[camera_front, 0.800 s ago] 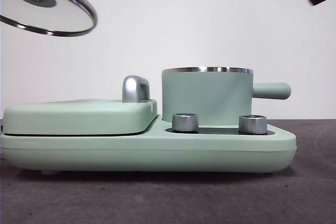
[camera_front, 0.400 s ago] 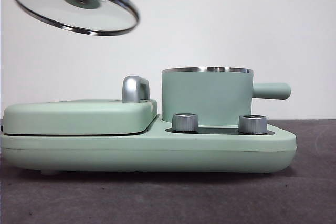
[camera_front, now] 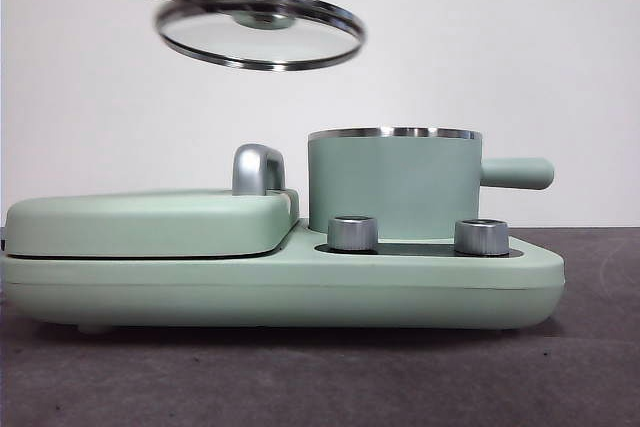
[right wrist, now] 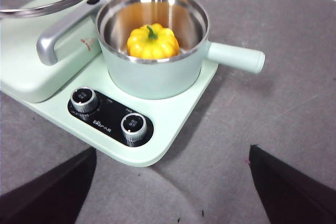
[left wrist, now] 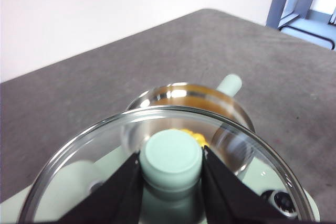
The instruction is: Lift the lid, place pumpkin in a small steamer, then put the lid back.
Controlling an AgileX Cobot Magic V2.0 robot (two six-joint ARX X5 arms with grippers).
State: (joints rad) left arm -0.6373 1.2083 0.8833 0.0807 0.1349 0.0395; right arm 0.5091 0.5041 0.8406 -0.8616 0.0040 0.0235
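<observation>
Moved since before: lid [camera_front: 260, 31] has travelled across the front view from about 10 o'clock toward 12 o'clock, and it now hangs in the air above and a little to the 9 o'clock side of the small steamer [camera_front: 394, 185]; nothing else changed place.
Left gripper [left wrist: 171, 167]: its two black jaws are clamped on the mint-green knob [left wrist: 171, 156] of the lid, one jaw on each side.
Lid: held almost level, not touching the pot; in the left wrist view the steamer's open mouth shows through the glass, and a bit of yellow is visible beside the knob.
Right gripper [right wrist: 168, 182]: jaws wide apart and holding nothing, hovering well clear above the table [right wrist: 273, 108], on the side of the appliance where the knobs are.
Pumpkin [right wrist: 153, 41]: sits upright inside the small steamer, at the middle of the steel bottom, green stem pointing up.
Small steamer: stands uncovered on the base [camera_front: 280, 287]; in the front view its side handle [camera_front: 516, 173] points to 3 o'clock.
Silver knobs [camera_front: 352, 233]: two, on the base just in front of the steamer.
Griddle cover [camera_front: 150, 222]: lies closed on the base at 9 o'clock from the steamer, with the chrome handle [camera_front: 257, 168] between them.
</observation>
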